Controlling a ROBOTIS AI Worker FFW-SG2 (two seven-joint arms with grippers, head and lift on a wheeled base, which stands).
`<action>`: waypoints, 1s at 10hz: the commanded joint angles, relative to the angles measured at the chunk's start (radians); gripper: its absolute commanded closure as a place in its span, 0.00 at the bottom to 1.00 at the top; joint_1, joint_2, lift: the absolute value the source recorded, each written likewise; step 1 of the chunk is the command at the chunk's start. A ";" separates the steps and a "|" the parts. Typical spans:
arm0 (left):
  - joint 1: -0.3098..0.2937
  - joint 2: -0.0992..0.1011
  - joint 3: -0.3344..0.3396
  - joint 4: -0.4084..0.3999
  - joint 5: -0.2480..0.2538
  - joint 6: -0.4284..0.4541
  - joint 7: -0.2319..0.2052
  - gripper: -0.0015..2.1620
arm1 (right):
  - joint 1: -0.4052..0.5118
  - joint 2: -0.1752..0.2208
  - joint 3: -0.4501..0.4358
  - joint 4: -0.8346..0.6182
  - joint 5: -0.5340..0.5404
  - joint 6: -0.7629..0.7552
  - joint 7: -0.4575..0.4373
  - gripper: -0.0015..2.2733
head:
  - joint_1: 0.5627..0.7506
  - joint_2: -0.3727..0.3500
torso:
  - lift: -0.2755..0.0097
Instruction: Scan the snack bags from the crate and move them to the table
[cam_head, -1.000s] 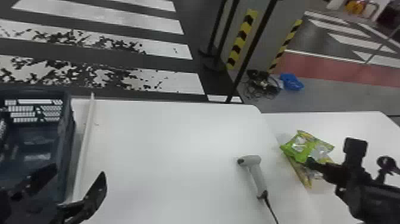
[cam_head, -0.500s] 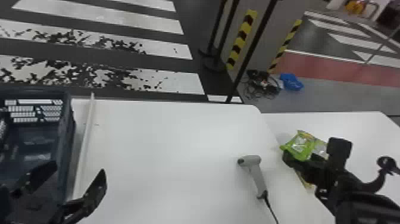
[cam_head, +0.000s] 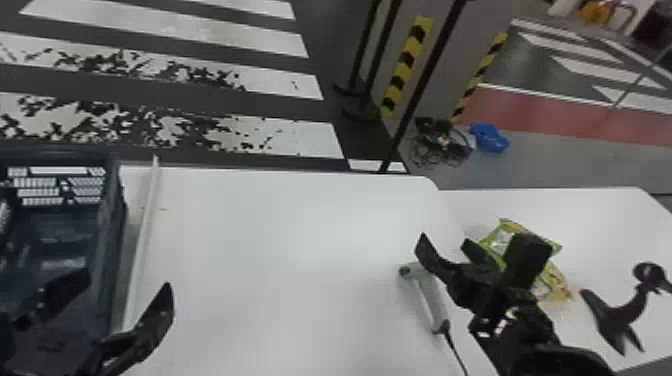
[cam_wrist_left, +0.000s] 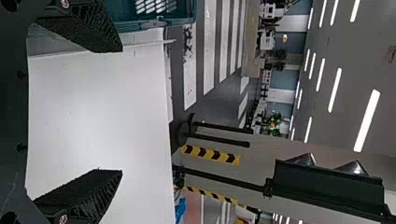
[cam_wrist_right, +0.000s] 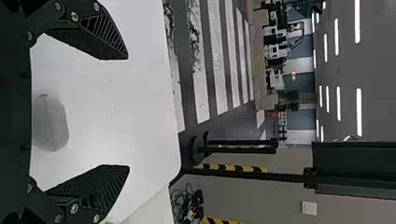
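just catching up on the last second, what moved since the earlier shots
The right gripper moved to the robot's left and a little forward, away from the snack bags, and now is open above the scanner, with nothing between its fingers. The bags stayed on the table at the right; the scanner, crate and left gripper also look unchanged.

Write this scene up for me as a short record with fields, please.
Container: blue crate, at the robot's left
Scan tool: corded barcode scanner, on the main white table
Bags: green snack bag and yellow snack bag, on the right-hand white table, partly behind the right arm
Left pincer: open, near the crate's right wall
Right pincer: open, above the scanner
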 joint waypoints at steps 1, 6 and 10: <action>-0.001 0.004 0.009 0.001 -0.003 0.000 0.005 0.03 | 0.056 0.058 0.051 -0.060 0.005 -0.072 0.001 0.08 | 0.70 0.03 | 0.63; 0.104 0.047 0.116 -0.102 0.004 -0.021 0.031 0.03 | 0.301 0.105 0.183 -0.144 0.045 -0.535 -0.005 0.07 | 0.70 0.20 | 0.63; 0.298 0.032 0.176 -0.175 0.017 -0.147 0.017 0.03 | 0.447 0.105 0.233 -0.182 0.042 -0.652 -0.005 0.07 | 0.70 0.29 | 0.63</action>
